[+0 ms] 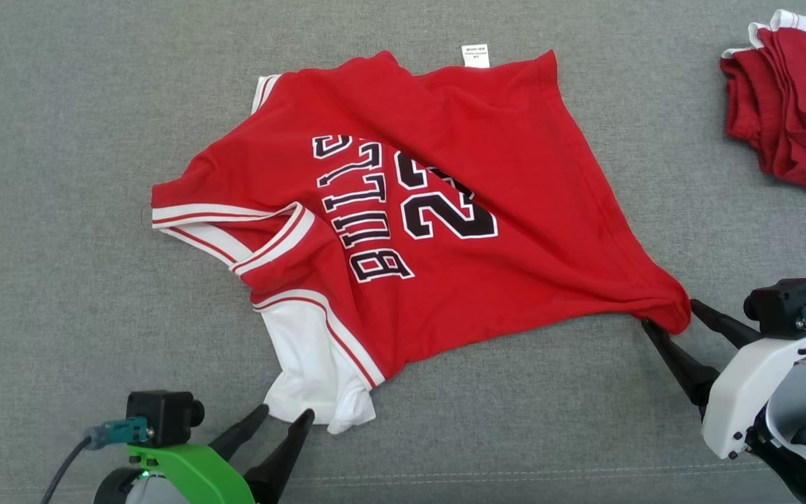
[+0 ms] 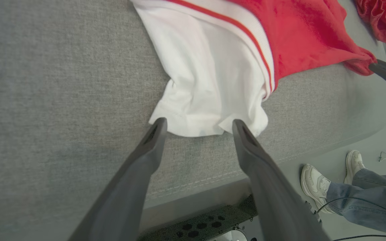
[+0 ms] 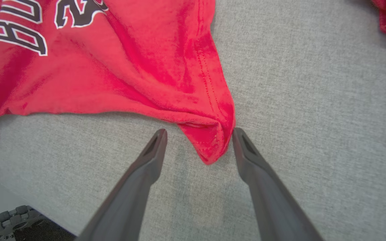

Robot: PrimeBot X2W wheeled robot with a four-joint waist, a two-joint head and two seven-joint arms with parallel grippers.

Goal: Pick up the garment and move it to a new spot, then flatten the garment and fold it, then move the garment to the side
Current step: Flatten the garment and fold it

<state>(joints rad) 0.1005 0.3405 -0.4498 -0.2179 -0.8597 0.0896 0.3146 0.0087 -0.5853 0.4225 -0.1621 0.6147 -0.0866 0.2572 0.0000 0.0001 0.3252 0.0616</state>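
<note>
Garment [image 1: 403,231], a red jersey with black lettering, lies spread and creased across the middle of the grey padded surface [image 1: 60,140]. Its white end reaches toward the near edge, where the left gripper [image 1: 285,411] has its jaws apart, the cloth's edge lying right at both fingertips and unclamped. The red corner nearest the right edge pokes between the spread jaws of the right gripper [image 1: 669,313], brushing one finger. Other red clothing [image 1: 795,98] sits at the far right corner, well apart.
</note>
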